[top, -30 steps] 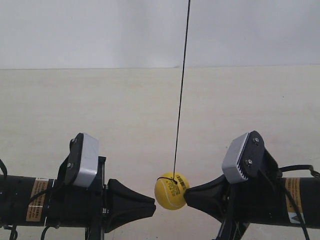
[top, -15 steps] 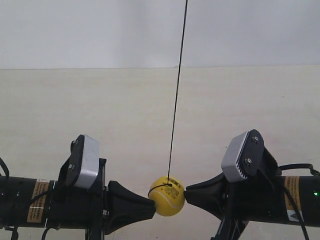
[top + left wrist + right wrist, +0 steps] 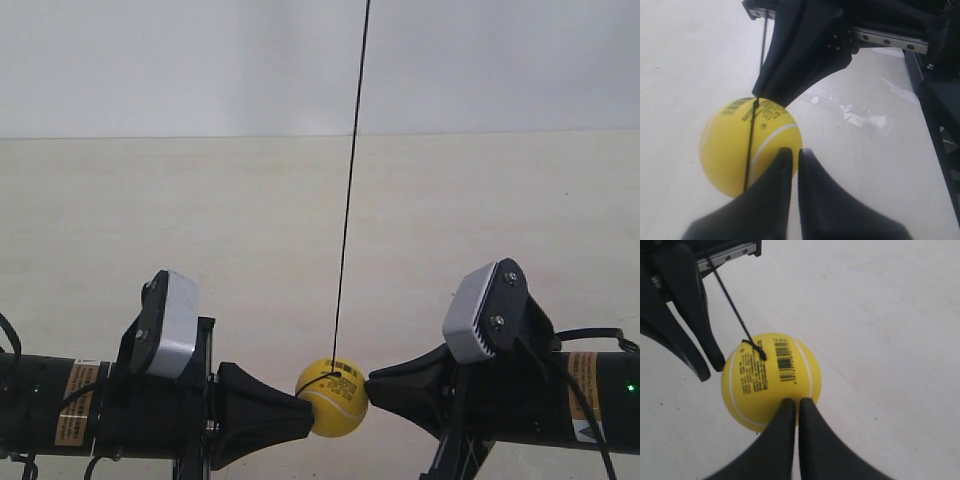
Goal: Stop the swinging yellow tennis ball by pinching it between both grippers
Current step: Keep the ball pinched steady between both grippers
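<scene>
The yellow tennis ball hangs low on its thin black string, caught between two pointed black jaw tips. At the exterior view's left, one gripper touches the ball's side; at the right, the other gripper presses the opposite side. In the left wrist view my left gripper is shut, its tips against the ball, with the other arm's jaws beyond. My right gripper is shut too, tips on the ball just below its barcode sticker.
A pale tabletop lies under both arms and meets a white wall at the back. Each arm carries a grey-white box and a yellow-orange label.
The ball swung from the tip at the exterior view's right toward the left tip and dropped slightly. It now touches both tips. The arms barely moved.
</scene>
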Available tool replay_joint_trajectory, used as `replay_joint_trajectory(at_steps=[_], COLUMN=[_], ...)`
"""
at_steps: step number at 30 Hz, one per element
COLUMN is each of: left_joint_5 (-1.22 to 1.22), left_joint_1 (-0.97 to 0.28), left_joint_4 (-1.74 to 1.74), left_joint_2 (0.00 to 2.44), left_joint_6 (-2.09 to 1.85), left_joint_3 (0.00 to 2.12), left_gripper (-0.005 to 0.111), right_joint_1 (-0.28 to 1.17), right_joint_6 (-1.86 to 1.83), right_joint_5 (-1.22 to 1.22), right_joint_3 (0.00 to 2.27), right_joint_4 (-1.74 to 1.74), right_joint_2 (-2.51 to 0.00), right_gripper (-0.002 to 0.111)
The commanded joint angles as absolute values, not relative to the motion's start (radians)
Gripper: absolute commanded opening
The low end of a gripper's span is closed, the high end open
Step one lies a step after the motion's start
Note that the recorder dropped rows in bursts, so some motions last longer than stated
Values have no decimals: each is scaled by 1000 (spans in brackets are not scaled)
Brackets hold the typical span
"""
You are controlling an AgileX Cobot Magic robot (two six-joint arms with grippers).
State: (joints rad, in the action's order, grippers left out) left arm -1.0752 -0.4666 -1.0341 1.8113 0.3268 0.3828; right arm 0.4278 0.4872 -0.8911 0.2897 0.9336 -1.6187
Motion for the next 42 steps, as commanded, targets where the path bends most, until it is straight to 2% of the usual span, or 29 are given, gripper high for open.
replay_joint_trajectory(at_steps=[1, 42], left_joint_5=[-1088, -1084], left_joint_1=[-474, -474], left_joint_4=[-1032, -1032], left_joint_2=[1816, 1816], left_joint_6=[320, 320], left_joint_3=[384, 384], left_gripper=[5, 5], right_joint_1=[429, 429], right_joint_6=[480, 484], right_joint_5=[-907, -914], right_joint_3=[291, 291], right_joint_4=[933, 949], right_joint_2=[-1622, -1622], right_gripper=[0, 0])
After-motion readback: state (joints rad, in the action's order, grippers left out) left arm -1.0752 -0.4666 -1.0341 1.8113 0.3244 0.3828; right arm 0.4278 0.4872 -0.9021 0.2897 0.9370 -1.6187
